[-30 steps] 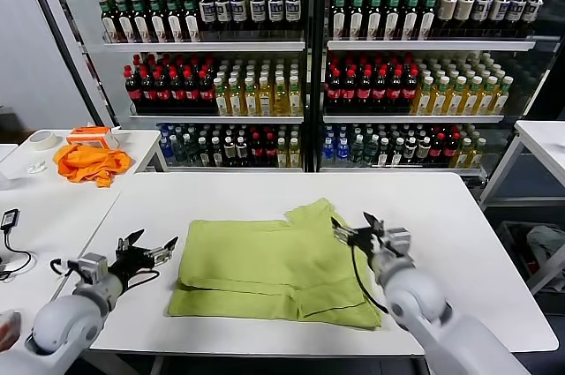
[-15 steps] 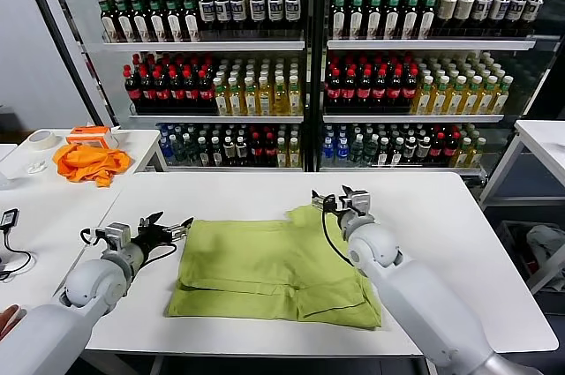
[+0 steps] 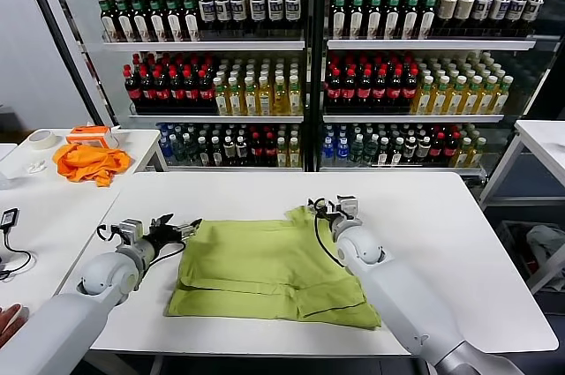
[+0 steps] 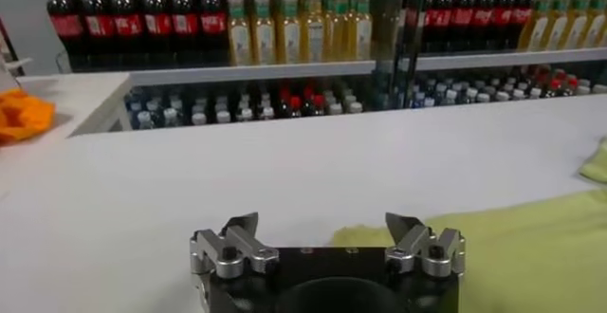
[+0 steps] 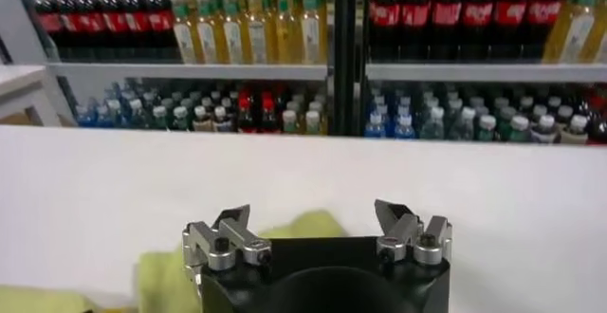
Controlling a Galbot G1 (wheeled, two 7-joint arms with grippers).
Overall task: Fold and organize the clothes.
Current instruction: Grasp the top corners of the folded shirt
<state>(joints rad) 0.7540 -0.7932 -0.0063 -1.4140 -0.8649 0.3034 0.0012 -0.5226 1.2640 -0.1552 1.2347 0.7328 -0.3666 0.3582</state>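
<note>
The clothes, a lime short-sleeved T-shirt (image 3: 265, 265), lie partly folded on the white table (image 3: 459, 243), with a sleeve sticking out at the far right. My left gripper (image 3: 183, 231) is open, low over the table at the shirt's far left corner. The left wrist view shows its fingers spread at the gripper (image 4: 322, 222), with the shirt (image 4: 531, 248) just ahead to one side. My right gripper (image 3: 321, 207) is open over the far right sleeve. In the right wrist view the gripper (image 5: 311, 213) holds nothing and lime shirt fabric (image 5: 161, 272) lies under it.
Glass-door coolers full of bottles (image 3: 305, 84) stand behind the table. A side table on the left carries an orange cloth (image 3: 88, 163), an orange box (image 3: 93, 135) and a tape roll (image 3: 41, 138). Another white table (image 3: 543, 137) stands at the right.
Both arms reached forward. The left gripper moved right to the shirt's far left corner. The right gripper moved away from me to the far right sleeve. Both stayed open.
</note>
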